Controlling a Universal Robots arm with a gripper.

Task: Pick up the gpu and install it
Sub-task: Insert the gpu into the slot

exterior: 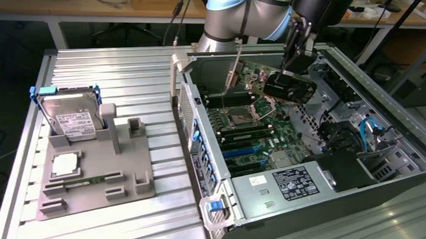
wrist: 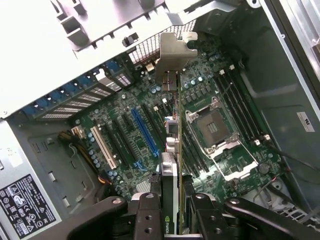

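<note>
gpu (exterior: 290,87) in the grip, clenched edge-on between the fingers (wrist: 150,215) of the gripper (exterior: 293,63); hangs in the upper right of the exterior view, above the motherboard (exterior: 249,126) inside the open computer case (exterior: 198,106), touching no slot yet.

Pick-up judged done, install step in hand; nothing seated so far. Calls for lining the card's lower edge along one long slot and bringing the silver bracket (wrist: 172,52) to the rear opening of the case, then a straight, even press; risks a tilted card jamming or scraping neighbouring parts.

From the exterior view: height over the board, the dark cooler face turned toward the camera, and, at the left of the frame, the hard drive (exterior: 71,116) standing in the grey holder (exterior: 94,179) on the ribbed surface (exterior: 126,69), well apart from the case.

From the wrist view: the card seen along its thin edge, running out from between the fingers to the bracket, with the blue slot (wrist: 145,131) on one side and the cpu socket (wrist: 212,127) on the other; cannot tell which slot lies directly beneath.
</note>
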